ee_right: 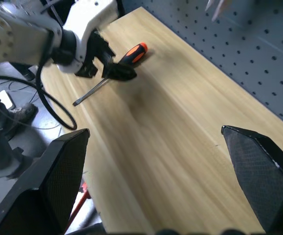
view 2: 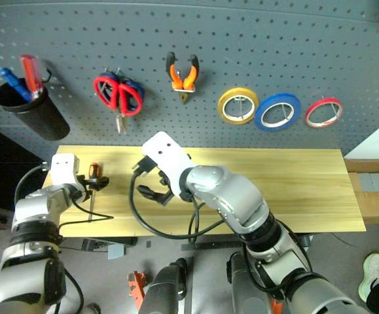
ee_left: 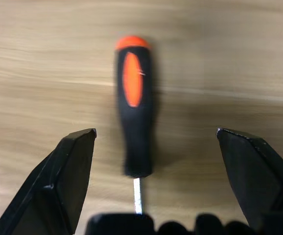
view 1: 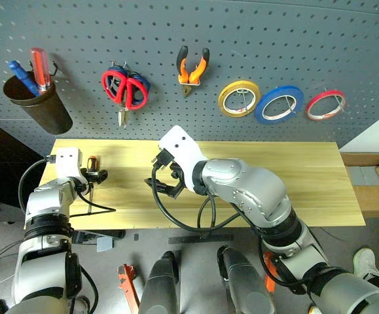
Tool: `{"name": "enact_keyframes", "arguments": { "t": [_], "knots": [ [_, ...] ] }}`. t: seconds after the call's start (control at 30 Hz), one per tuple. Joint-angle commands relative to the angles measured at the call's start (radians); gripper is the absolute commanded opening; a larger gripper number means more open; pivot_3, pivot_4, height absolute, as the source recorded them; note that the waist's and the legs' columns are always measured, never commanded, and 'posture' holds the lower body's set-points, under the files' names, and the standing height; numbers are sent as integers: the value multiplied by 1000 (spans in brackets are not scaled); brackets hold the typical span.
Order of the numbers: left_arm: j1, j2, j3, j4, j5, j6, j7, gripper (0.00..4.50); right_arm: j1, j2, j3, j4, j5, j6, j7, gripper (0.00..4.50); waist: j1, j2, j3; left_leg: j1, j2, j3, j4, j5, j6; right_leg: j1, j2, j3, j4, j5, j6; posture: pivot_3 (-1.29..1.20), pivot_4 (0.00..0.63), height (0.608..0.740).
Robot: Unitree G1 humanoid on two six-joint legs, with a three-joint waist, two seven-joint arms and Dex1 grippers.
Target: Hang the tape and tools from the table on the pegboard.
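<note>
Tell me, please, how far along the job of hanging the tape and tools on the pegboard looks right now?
Mostly done: the blue tape, red-handled scissors and pliers already hang on the pegboard. In hand: the open left hand straddles the screwdriver, which lies flat on the table, not yet gripped. Left: grasping it and hanging it. The right hand hovers open over the table.

No lettering, label, brand mark, number or sign can be read on any tool, tape roll, panel or surface here.
</note>
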Motion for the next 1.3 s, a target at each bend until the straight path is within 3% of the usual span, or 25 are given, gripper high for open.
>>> {"name": "enact_keyframes", "arguments": {
  "t": [0.03,0.23,0.27,0.33,0.6,0.63,0.73,0.87,1.0,1.2,1.3],
  "knots": [
    [-31,23,9,95,8,-60,23,4241,-23,20,6,-30,6,5,7,4500,0,0,7,0,0,0,0,0,0,0,0,0,0,0,0,-104,442,740],
    [-95,34,33,256,-4,-146,67,4241,-46,-2,8,-31,1,6,22,4500,0,1,18,0,1,0,0,0,0,0,-1,0,0,0,0,-121,448,740],
    [-101,34,30,270,-1,-159,67,4080,-47,-7,11,-34,-2,4,23,4500,0,1,20,0,0,0,0,0,0,0,-1,0,0,0,0,-125,447,740],
    [-108,31,23,290,3,-177,63,3676,-54,-23,21,-39,-11,-6,26,4500,-1,2,21,0,0,0,0,0,0,0,-1,0,0,0,0,-129,443,740],
    [-86,36,20,301,2,-240,53,885,-84,-55,34,-30,-43,-53,37,4500,-4,2,21,0,0,1,-1,0,0,-1,0,0,0,0,0,-126,419,740],
    [-68,40,12,280,13,-281,56,692,-87,-53,29,-27,-45,-57,37,4500,-4,2,21,0,0,1,-1,0,0,-1,0,0,0,0,0,-128,416,740],
    [-17,42,11,208,20,-363,74,692,-94,-50,16,-22,-47,-63,37,4500,-7,2,21,0,2,1,-1,0,-1,-1,-1,1,-1,0,0,-132,407,740],
    [218,0,18,-171,12,-414,85,692,-88,-67,-27,-88,-5,-41,73,4500,-8,2,21,-2,4,1,-2,-1,-2,-3,-5,2,-3,0,0,-127,392,740],
    [434,-84,61,-551,7,-445,171,692,-78,-172,-2,-178,25,-108,182,4500,3,0,20,-13,3,-1,-2,-1,-2,-12,-9,0,-4,0,0,-118,374,740],
    [664,-205,28,-1012,41,-432,231,692,-39,-258,-58,-207,36,-369,316,4500,4,-3,17,-18,-1,-2,-1,-1,-2,-14,-13,-3,-5,0,-1,-72,322,740],
    [684,-221,14,-1136,65,-434,240,692,-32,-279,-94,-191,66,-429,376,4500,6,-4,15,-18,-1,-3,-1,-1,-1,-14,-13,-5,-4,0,-1,-45,289,740]
  ]
}}
